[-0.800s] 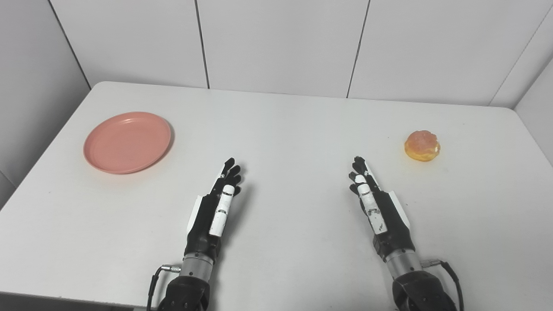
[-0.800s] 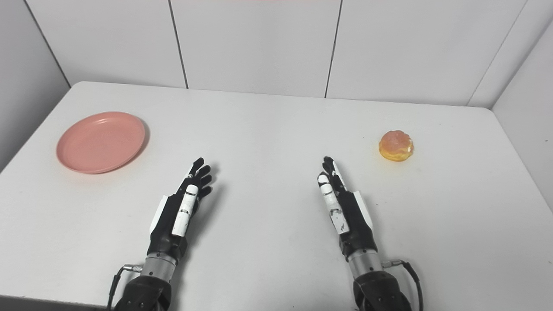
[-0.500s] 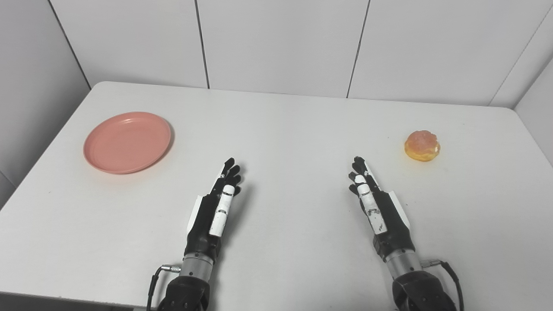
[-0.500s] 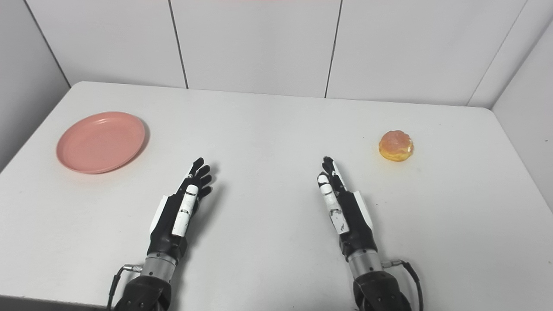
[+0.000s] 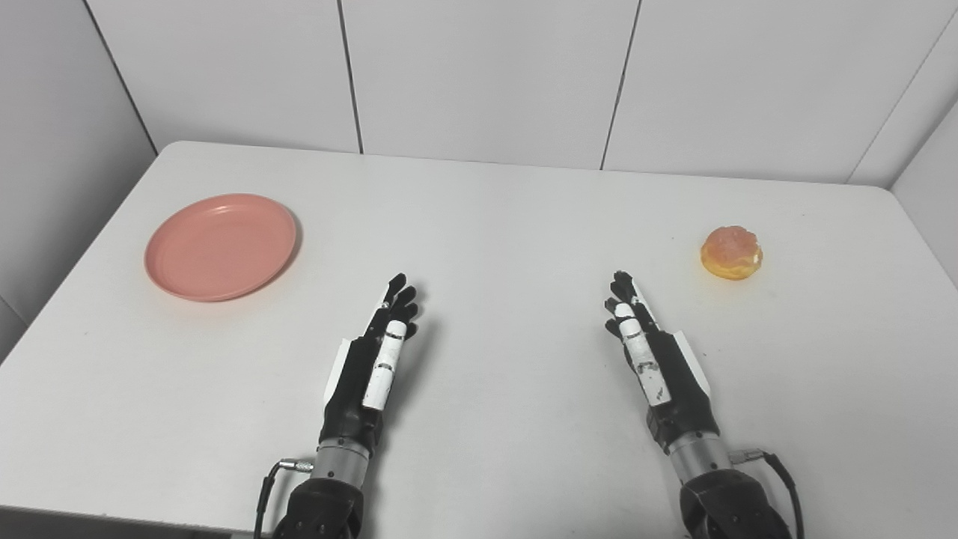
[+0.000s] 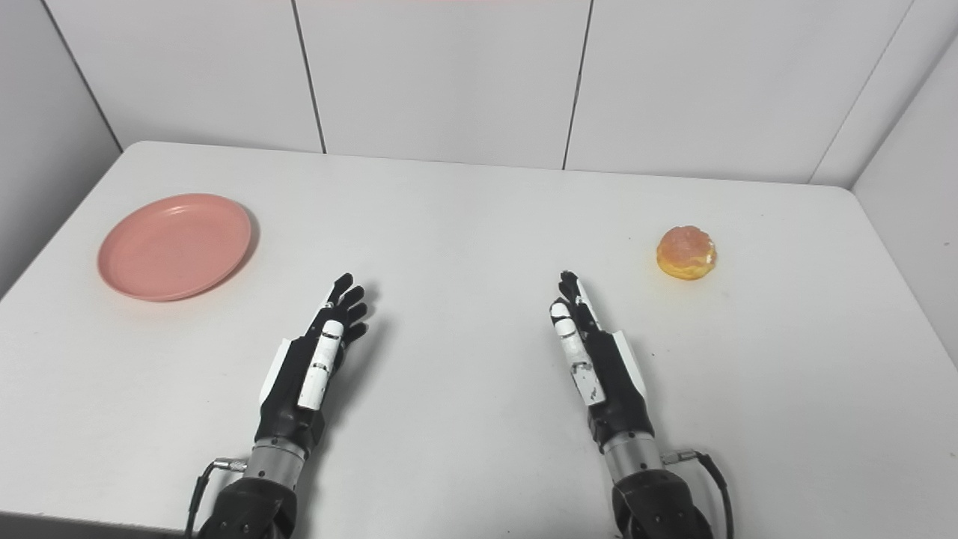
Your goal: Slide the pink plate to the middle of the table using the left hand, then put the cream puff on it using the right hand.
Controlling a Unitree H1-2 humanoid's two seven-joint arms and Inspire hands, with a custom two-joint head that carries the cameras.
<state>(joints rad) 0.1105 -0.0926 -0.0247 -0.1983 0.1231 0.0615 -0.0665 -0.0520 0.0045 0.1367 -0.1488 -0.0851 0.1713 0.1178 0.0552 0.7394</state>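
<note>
Round pink plastic plate sits far left on the white desk; both robot hands, left and right, flat, fingers extended, empty. Left should hook the rim, drag gently.

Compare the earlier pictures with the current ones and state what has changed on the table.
Nothing visibly changed. The left hand and right hand lie open, holding nothing; the pink plate and cream puff sit where they were.
</note>
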